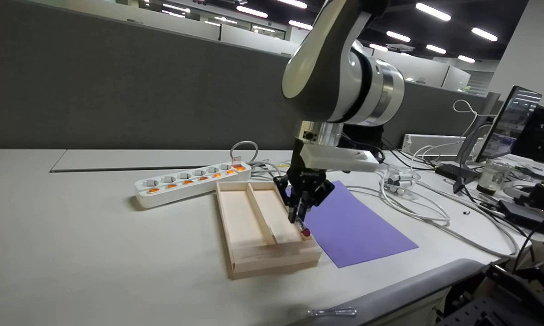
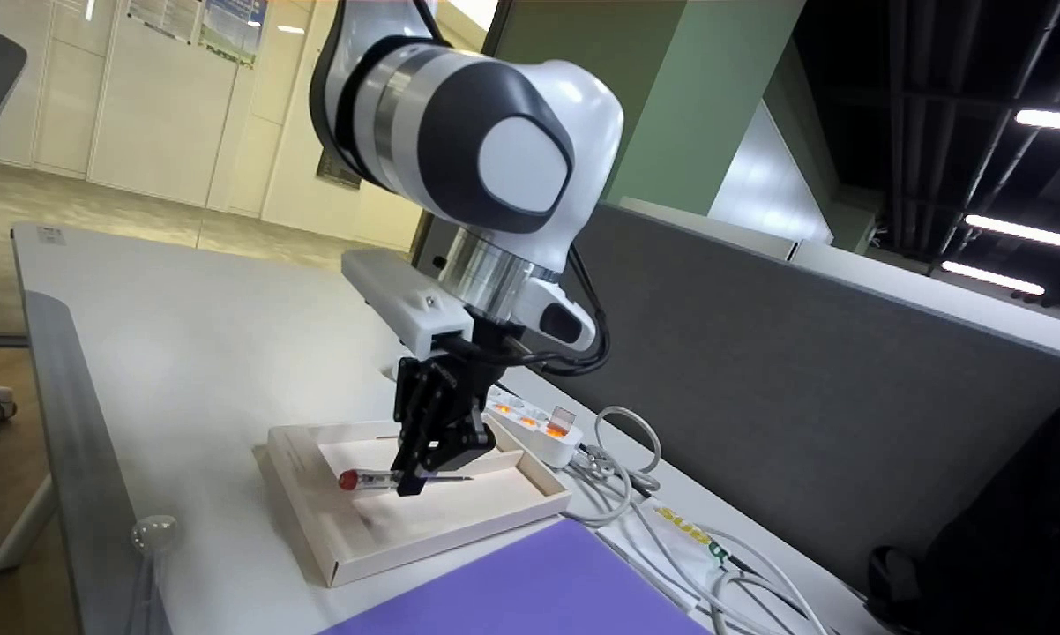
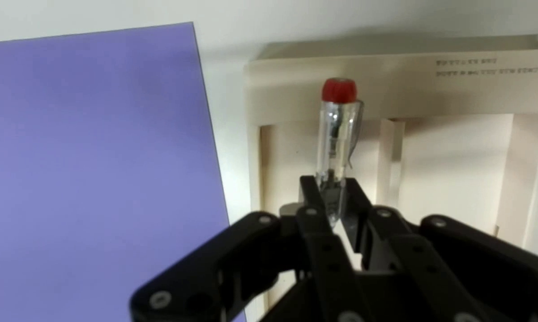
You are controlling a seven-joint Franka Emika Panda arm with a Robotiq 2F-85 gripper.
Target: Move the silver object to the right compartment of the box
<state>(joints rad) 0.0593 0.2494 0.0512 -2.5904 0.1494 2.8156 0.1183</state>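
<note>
The gripper (image 3: 328, 190) pinches a clear-handled screwdriver (image 3: 333, 143) and holds it lengthwise over the right compartment (image 1: 275, 210) of the light-wood box (image 1: 276, 260), the screwdriver's red cap (image 1: 305, 232) toward the near end. On the surface (image 1: 82, 249), purple paper (image 1: 358, 226) lies right of the box; a white power strip (image 1: 193, 186) sits by its far left corner.

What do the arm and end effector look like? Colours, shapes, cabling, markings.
Arm: rounded white shells with dark grey sections and a silver band; below them a silver metal collar. A boxy white housing sits beside it, with black cables looping alongside. End effector: black, angular, jointed linkages, narrow fingers, pale round screw heads. No legible markings.
</note>
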